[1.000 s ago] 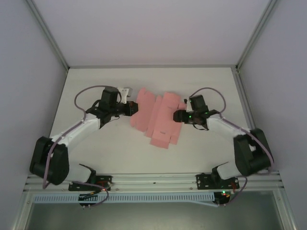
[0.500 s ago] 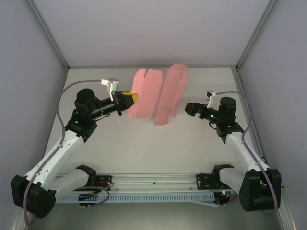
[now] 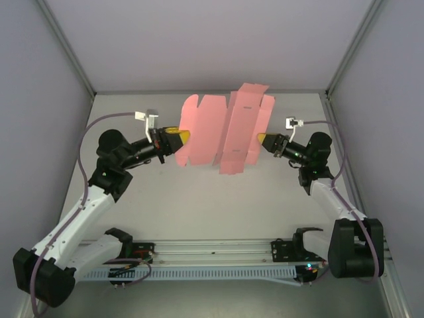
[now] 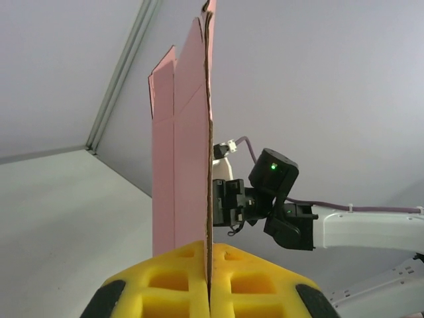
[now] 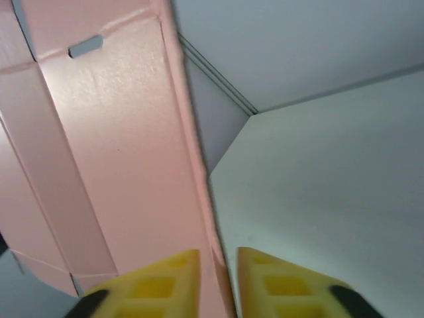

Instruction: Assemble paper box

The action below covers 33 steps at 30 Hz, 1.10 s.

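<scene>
Above the middle of a white table (image 3: 199, 199), a flat pink sheet (image 3: 222, 136) of die-cut card is held up in the air between two robot arms, as seen from the overhead camera. The sheet is divided into long panels by creases, and tabs jut from its far and near edges. It is lifted clear of the table. Its left edge is clamped by the left gripper (image 3: 177, 140), whose yellow pads (image 4: 165, 278) are pressed together on the card. In the left wrist view the sheet is seen edge-on, rising straight out of the seam between those pads, and the right arm (image 4: 358, 228) is visible beyond it. The right gripper (image 3: 264, 140) is placed at the sheet's right edge. In the right wrist view that edge is seen running down between this gripper's two yellow pads, which are set close on either side of it with a thin gap showing. The card is not yet pinched there. A small slot (image 5: 86, 45) is cut beside one crease.
</scene>
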Motion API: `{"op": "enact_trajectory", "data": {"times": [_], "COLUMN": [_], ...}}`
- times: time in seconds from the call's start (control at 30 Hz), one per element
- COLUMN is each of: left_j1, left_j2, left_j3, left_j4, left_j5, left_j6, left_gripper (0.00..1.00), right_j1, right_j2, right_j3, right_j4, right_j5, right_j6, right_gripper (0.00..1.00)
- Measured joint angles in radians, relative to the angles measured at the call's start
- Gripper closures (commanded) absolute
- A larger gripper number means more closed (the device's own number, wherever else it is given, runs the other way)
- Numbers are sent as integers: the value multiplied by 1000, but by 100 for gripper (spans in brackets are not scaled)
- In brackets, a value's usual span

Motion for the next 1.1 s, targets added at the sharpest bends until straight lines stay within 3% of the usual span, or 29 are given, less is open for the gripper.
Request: {"op": "enact_trajectory", "data": {"times": [0.1, 0.2, 0.23, 0.27, 0.3, 0.33, 0.6, 0.7, 0.87, 1.1], "left_j1": [-1, -1, -1, -1, -1, -1, -2, -2, -2, -2], "left_j2": [-13, -27, -33, -39, -45, -52, -90, -89, -47, 74], "left_j3": [-11, -16, -17, -18, -19, -22, -53, -53, -27, 58], "left_j4": [-8, -58, -83, -115, -148, -193, -645, -756, -800, -757], "left_j5": [-35, -98, -126, -156, -187, -232, -689, -776, -790, -731], "left_j6": [-8, -6, -2, 7, 11, 15, 27, 27, 50, 119], "left_gripper": [100, 100, 75, 43, 18, 0, 0, 0, 0, 0], "right_j1": [-1, -1, -1, 0, 1, 8, 149, 179, 254, 423], "right_j2": [0, -8, -13, -19, -26, -34, 28, 146, 269, 258], "right_j3": [0, 0, 2, 4, 10, 25, 178, 232, 319, 322], "right_j4": [7, -2, -21, -53, -99, -175, -720, -873, -1027, -969], "right_j5": [-11, -22, -23, -27, -26, -21, 150, 271, 557, 788], "right_j6": [-3, -20, -37, -63, -98, -147, -497, -581, -739, -1108], "right_gripper": [100, 100, 100, 100, 100, 100, 100, 100, 100, 100]}}
